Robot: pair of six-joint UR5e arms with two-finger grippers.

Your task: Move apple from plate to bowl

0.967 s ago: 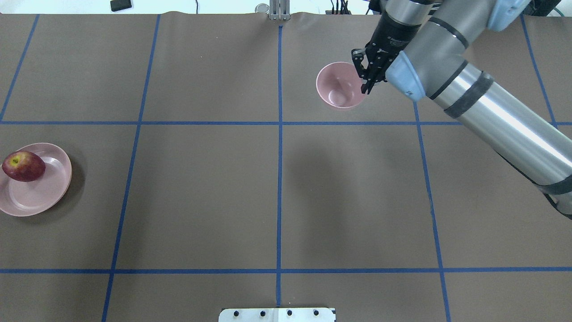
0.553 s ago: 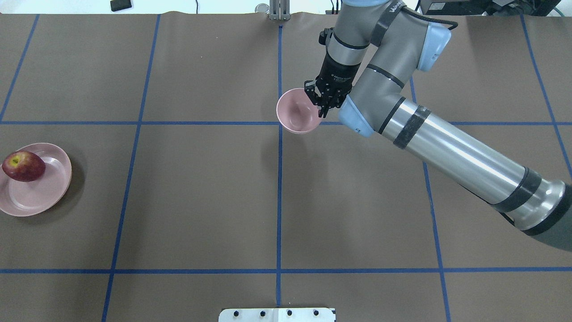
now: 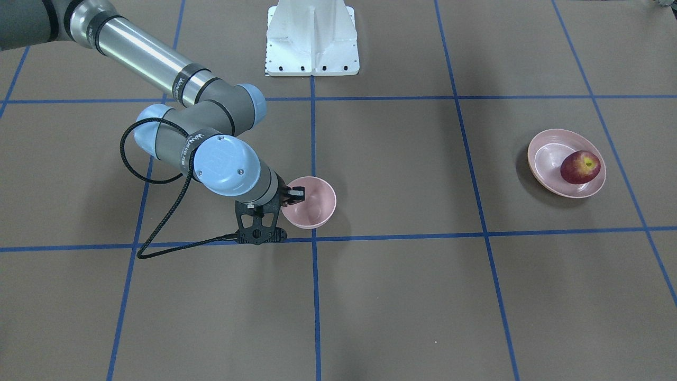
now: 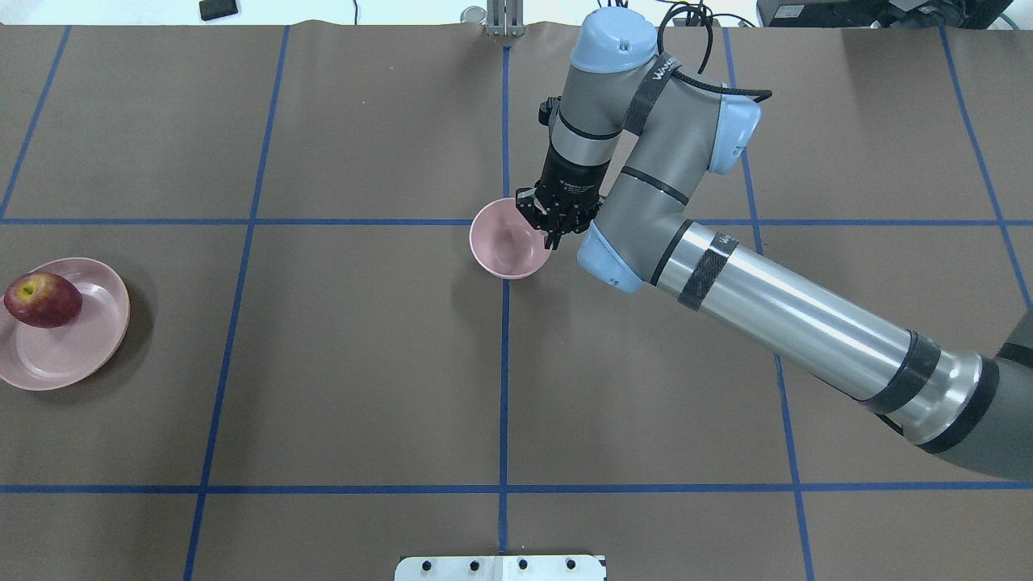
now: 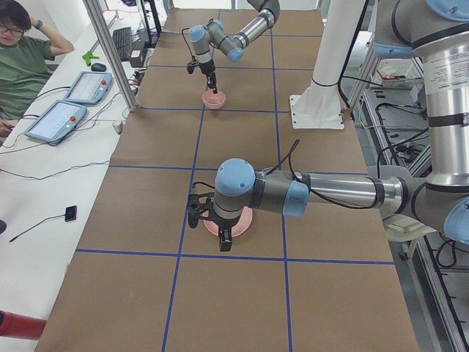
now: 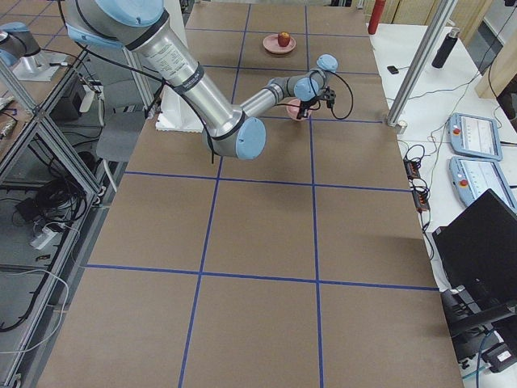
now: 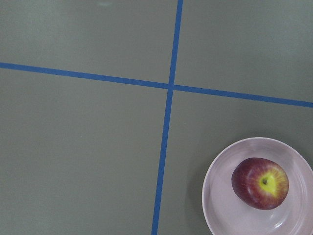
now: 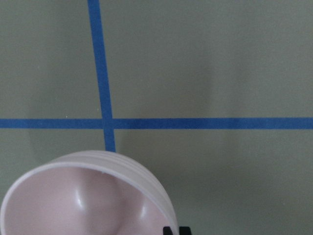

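Pinching the bowl (image 4: 502, 248) by the rim nearest its wrist, the right gripper (image 4: 554, 228) has its fingers narrowed onto the wall. The apple (image 4: 42, 299) lies on the plate (image 4: 73, 355), well apart, off to that gripper's left. The left gripper (image 5: 224, 240) hangs well above the plate; I cannot tell how wide its fingers stand.

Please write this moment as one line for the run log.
right hand: shut on bowl rim | bowl: empty | apple: on plate | left hand: well above plate, open or shut unclear
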